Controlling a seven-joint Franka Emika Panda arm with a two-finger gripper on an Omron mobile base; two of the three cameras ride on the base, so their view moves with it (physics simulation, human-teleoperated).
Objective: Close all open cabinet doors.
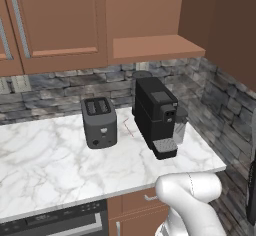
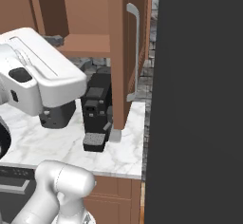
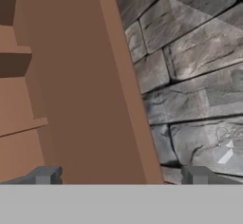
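One tall reddish-brown cabinet door (image 2: 118,52) stands swung out over the counter's right end, its silver bar handle (image 2: 135,52) facing right. From the left base view the same open door (image 1: 235,25) sits at the far right beside the bare cabinet shelf (image 1: 155,47). The neighbouring wall-cabinet door (image 1: 60,20) to the left is shut. In the hand view my gripper (image 3: 121,175) is open, with the door (image 3: 95,99) rising between its two fingertips, nothing held. The left fingertip (image 3: 45,175) is on the cabinet side, the right one (image 3: 197,175) on the stone-wall side.
A black coffee machine (image 1: 155,117) and a dark grey toaster (image 1: 99,122) stand on the marble counter (image 1: 50,165). A stone backsplash (image 3: 190,76) runs behind them. A tall dark appliance side (image 2: 199,99) walls off the right. Base cabinets and an oven front lie below the counter.
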